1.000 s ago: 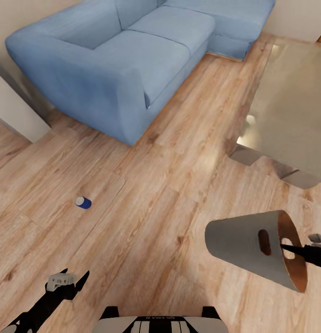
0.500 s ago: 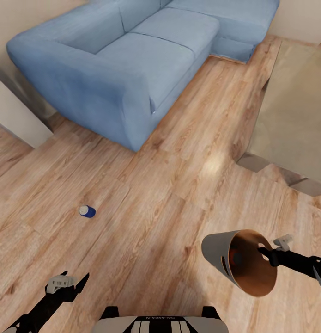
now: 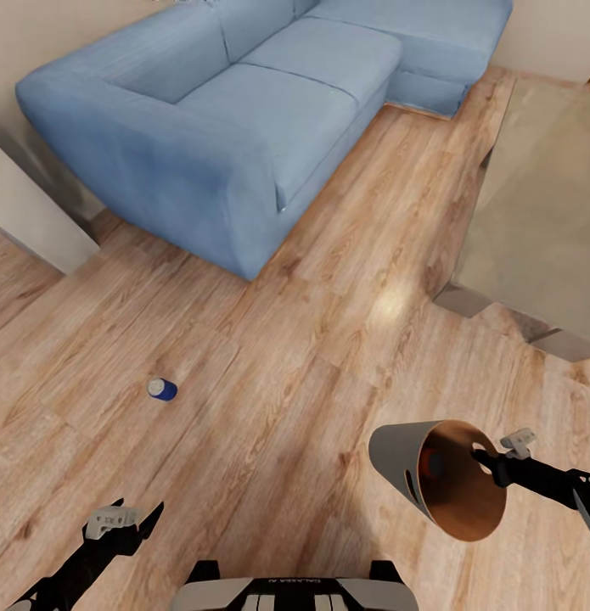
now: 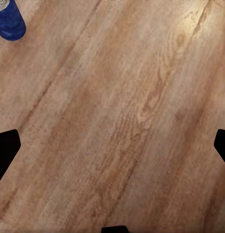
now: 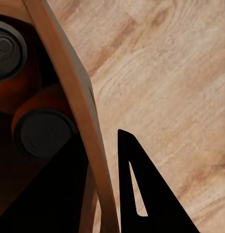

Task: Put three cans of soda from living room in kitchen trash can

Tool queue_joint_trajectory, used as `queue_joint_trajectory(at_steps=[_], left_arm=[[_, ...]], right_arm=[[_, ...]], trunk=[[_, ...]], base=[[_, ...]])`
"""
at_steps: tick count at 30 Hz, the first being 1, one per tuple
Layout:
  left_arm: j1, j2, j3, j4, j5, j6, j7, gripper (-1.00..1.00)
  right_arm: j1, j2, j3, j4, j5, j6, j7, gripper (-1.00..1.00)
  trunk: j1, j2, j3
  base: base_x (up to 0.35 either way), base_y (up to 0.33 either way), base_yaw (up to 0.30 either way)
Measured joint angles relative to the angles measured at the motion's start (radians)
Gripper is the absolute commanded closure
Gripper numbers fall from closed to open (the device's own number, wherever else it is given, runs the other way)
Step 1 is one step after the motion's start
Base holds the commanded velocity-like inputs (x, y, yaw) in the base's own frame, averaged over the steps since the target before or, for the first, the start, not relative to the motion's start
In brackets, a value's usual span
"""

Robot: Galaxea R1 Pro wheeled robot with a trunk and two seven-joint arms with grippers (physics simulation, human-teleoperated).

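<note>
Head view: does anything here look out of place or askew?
Yes. The grey bin is off the floor, tipped well over with its mouth toward the camera, held at the rim by the right claw. Two orange cans lie inside it. A blue can stands upright on the wood floor.

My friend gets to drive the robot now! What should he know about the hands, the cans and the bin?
Right gripper: shut on the rim of the trash can, holding it tipped on its side above the wood floor.
Left gripper: open, empty, hovering low over the floor.
Two orange cans lie inside the trash can.
The blue can stands on the floor, ahead of the left gripper, in front of the sofa.
Done: two cans binned.
Left: pick up the blue can, drop it in, then take the bin to the kitchen.
</note>
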Motion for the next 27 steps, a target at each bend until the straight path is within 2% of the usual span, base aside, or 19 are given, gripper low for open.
queue_joint_trajectory(at_steps=[7,14,16,17,18,20,21,22,23,25,26,27], left_arm=[[0.000,0.000,-0.001,0.000,-0.001,0.001,0.000,-1.00],[0.000,0.000,-0.001,0.000,-0.001,0.001,-0.003,-1.00],[0.000,0.000,-0.001,0.000,-0.001,0.001,-0.003,-1.00],[0.000,0.000,-0.001,0.002,-0.001,0.001,-0.004,-1.00],[0.000,0.000,-0.001,0.009,-0.001,0.001,-0.005,-1.00],[0.000,0.000,-0.002,0.017,-0.001,0.000,-0.005,-1.00],[0.000,0.000,-0.002,0.019,-0.002,0.000,-0.005,-1.00],[0.000,0.000,-0.002,0.022,-0.002,0.000,-0.005,-1.00],[0.000,0.000,-0.002,0.023,-0.002,0.000,-0.005,-1.00],[-0.001,0.000,-0.002,0.025,-0.002,0.000,-0.006,-1.00],[0.000,0.000,-0.002,0.025,-0.002,-0.001,-0.005,-1.00],[0.000,0.000,-0.002,0.025,-0.002,-0.001,-0.006,-1.00]], right_arm=[[0.000,0.020,-0.001,0.001,0.011,0.000,0.000,1.00],[0.001,0.022,0.006,0.011,0.016,-0.001,0.020,1.00],[0.001,0.022,0.038,0.023,0.017,0.001,0.055,1.00],[0.002,0.022,0.068,0.029,0.015,-0.002,0.090,1.00],[0.001,0.024,0.126,0.039,0.005,0.001,0.115,1.00],[0.002,0.036,0.176,0.049,0.009,0.001,0.244,1.00],[0.002,0.050,0.183,0.052,0.003,-0.003,0.314,1.00],[0.001,0.066,0.189,0.066,0.006,-0.002,0.360,1.00],[0.002,0.071,0.202,0.076,0.007,-0.003,0.399,1.00],[0.002,0.100,0.243,0.104,0.010,0.000,0.441,1.00],[0.000,0.102,0.253,0.109,0.013,0.000,0.432,1.00],[0.002,0.117,0.270,0.112,0.010,0.000,0.395,1.00]], trunk=[[-0.027,0.049,0.022],[-0.054,0.098,0.044],[-0.061,0.112,0.050],[-0.065,0.119,0.053],[-0.069,0.126,0.056],[-0.077,0.140,0.063],[-0.081,0.147,0.066],[-0.084,0.154,0.069],[-0.088,0.161,0.072],[-0.096,0.176,0.077],[-0.100,0.182,0.082],[-0.103,0.189,0.085]], base=[[0.000,0.000,0.000],[0.000,0.000,0.000],[0.000,0.000,0.000],[0.000,0.000,0.000],[0.000,0.000,0.000],[0.000,0.000,0.000],[0.000,0.000,0.000],[0.000,0.000,0.000],[0.000,0.000,0.000],[0.000,0.000,0.000],[0.000,0.000,0.000],[0.000,0.000,0.000]])
